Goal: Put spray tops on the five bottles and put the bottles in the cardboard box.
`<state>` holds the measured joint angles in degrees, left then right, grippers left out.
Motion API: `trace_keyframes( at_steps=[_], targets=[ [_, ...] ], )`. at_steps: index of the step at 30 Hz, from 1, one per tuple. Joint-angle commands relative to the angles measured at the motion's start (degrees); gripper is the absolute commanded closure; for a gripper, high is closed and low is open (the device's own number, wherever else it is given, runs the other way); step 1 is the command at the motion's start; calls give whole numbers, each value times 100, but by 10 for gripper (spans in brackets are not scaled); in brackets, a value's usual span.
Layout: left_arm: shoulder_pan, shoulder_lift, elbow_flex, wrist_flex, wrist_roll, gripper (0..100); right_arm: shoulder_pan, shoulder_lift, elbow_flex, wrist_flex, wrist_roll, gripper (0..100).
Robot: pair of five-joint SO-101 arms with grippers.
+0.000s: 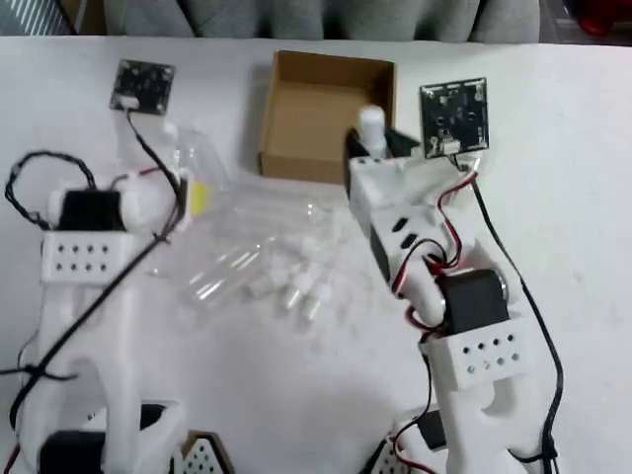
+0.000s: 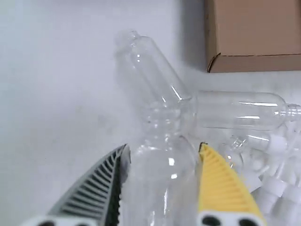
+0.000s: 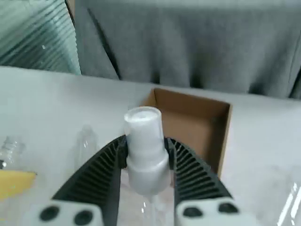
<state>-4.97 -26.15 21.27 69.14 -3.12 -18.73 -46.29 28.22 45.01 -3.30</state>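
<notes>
While right gripper (image 3: 146,141) clamps spray top (image 3: 143,125), cap upward.

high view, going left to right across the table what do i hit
left gripper, jaws around a clear bottle → loose spray tops → spray top in the right gripper. The cardboard box overlaps the last two, so it is left out.

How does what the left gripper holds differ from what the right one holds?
The left gripper holds a clear bottle, transparent; the right gripper holds a spray top, opaque white. The clear bottle is down at the table beside other bottles; the spray top stands upright by the cardboard box. Both are clamped from two sides.
</notes>
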Motion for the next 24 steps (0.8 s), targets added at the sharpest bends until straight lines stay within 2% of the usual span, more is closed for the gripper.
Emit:
trace_keyframes(
  at_steps=[1, 4, 8, 13, 19, 24],
  targets=[
    [321, -901, 686, -818, 88, 976, -259, -75, 325, -1789, -44, 983],
    [374, -1323, 1213, -1257, 88, 976, -409, -84, 624, -2756, -35, 983],
    [426, -1780, 1908, -1969, 97, 976, -593, -75, 598, -3503, -44, 983],
    [426, -2167, 2673, -2734, 97, 976, -1332, -40, 79, -4418, 97, 984],
    [426, -2536, 3200, -3235, 97, 976, -2264, 549, -1389, -4101, 923, 984],
    [418, -3240, 3622, -3534, 97, 976, -2334, 576, -941, -3521, 1011, 984]
  ],
)
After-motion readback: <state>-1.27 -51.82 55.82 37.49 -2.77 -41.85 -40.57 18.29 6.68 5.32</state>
